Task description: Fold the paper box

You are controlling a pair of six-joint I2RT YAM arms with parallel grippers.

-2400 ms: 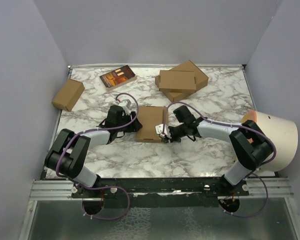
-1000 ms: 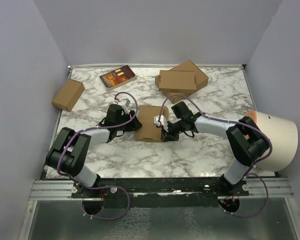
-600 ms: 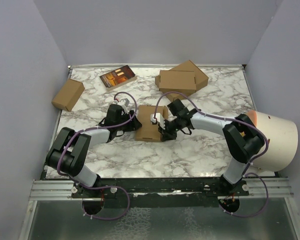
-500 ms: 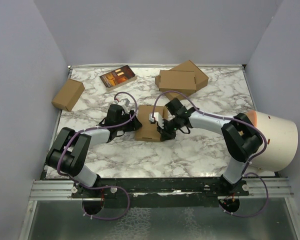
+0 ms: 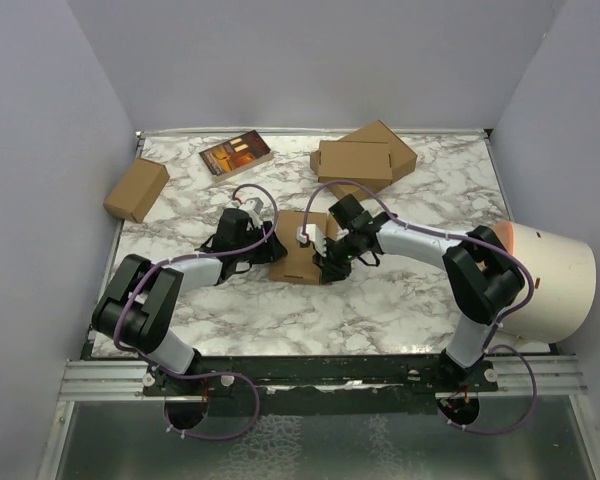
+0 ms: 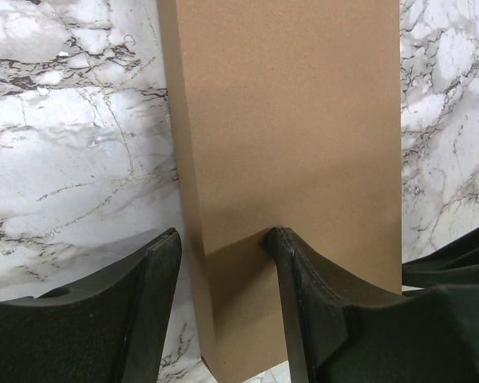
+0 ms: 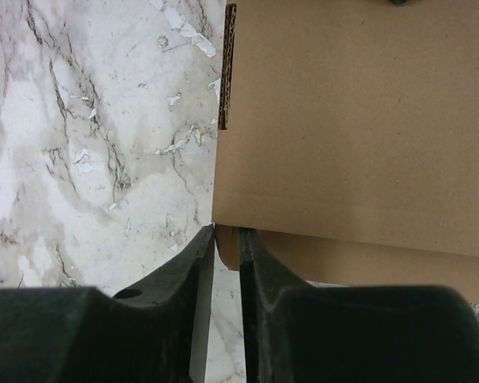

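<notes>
Paper box (image 5: pixel 298 252) sits in the middle of the marble table (image 5: pixel 400 300) and already looks like a closed flat pack with its top panel down. Left gripper (image 6: pixel 219 247) is at its 9 o'clock, jaws wide, straddling the side wall, one finger on top, not clamping. Right gripper (image 7: pixel 227 239) is at 3 o'clock, jaws narrow, opening around a thin cardboard edge. Probably near the end: that side flap needs tucking and seating, then release.

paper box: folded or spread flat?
Folded. The paper box is a compact rectangle; the right wrist view shows one panel lying over another, its edge between the right gripper's opening fingers.
</notes>
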